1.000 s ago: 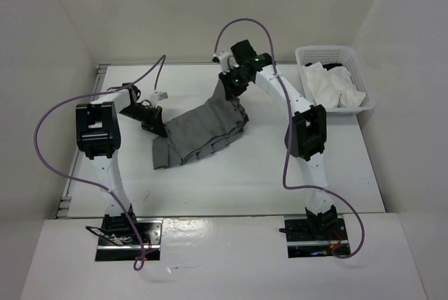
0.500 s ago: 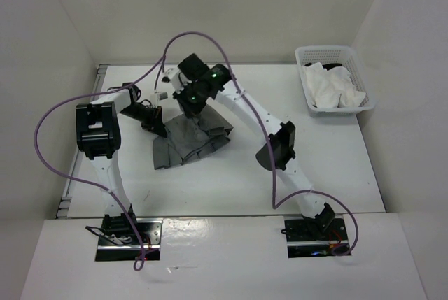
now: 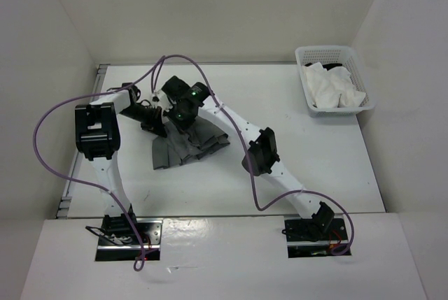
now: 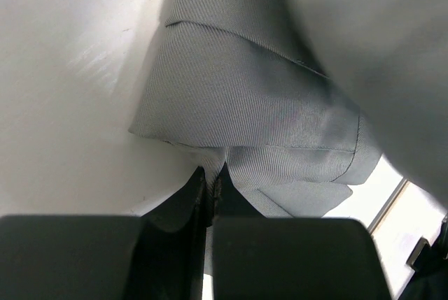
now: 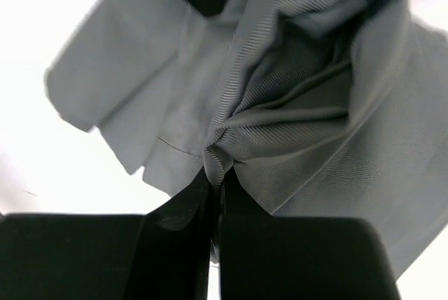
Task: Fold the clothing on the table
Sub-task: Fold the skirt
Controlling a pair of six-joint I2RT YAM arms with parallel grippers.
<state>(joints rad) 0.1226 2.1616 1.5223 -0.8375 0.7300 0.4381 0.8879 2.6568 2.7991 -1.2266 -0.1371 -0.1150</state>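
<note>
The dark grey pleated skirt (image 3: 190,145) lies bunched and partly doubled over on the white desk (image 3: 315,167), left of the middle, at about 10 o'clock from the desk's centre in the top view. Its pleats run out towards 4 o'clock, and a flat flap reaches down to 7 o'clock. The left arm (image 3: 98,132) comes in from 9 o'clock. The left jaws are squeezed together with no gap showing, pinching a thin folded edge of the skirt at its 10 o'clock corner; the left wrist view shows the cloth fanning away from the pinch in flat layered folds just above the desk. The right arm (image 3: 260,153) stretches diagonally across the desk from 5 o'clock, its wrist over the skirt's 12 o'clock edge and close beside the left one. The right jaws are likewise pressed tight on a gathered bunch of the skirt, the fabric puckering into a hollow fold above the tips in the right wrist view. A white lattice basket (image 3: 358,68) stands at the desk's 2 o'clock corner, well apart from the skirt, with crumpled white cloths (image 3: 332,90) inside. Purple cables (image 3: 52,115) loop along both arms.
</note>
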